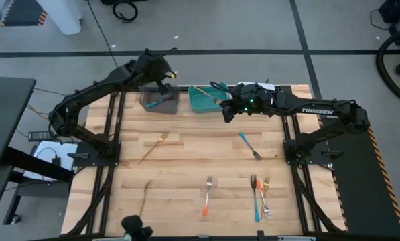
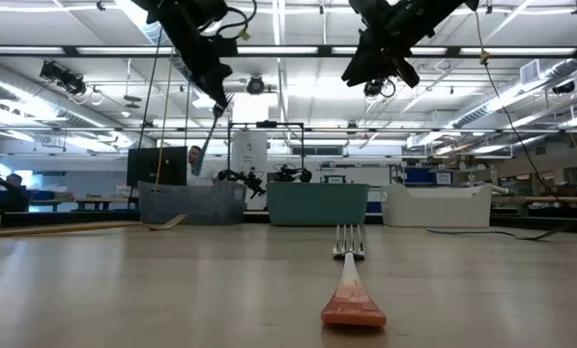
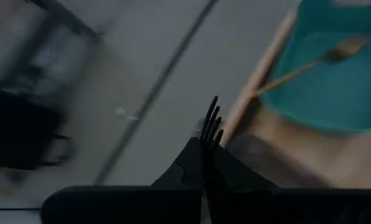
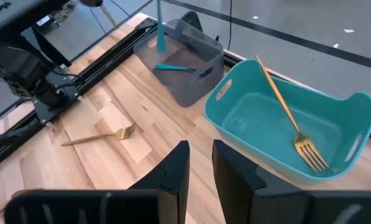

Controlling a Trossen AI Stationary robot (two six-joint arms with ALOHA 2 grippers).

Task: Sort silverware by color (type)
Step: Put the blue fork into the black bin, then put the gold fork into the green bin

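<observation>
Tabletop (image 1: 186,201) forks lie scattered; gold fork (image 4: 294,127) fills teal bin (image 4: 340,118).

Bright overhead strip lights, left wrist view heavily blurred

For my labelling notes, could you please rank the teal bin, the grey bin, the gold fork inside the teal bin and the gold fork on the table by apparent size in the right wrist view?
1. teal bin, though it is nearer the camera.
2. grey bin, farther off, so the true order is unsure.
3. gold fork inside the teal bin.
4. gold fork on the table.
</observation>
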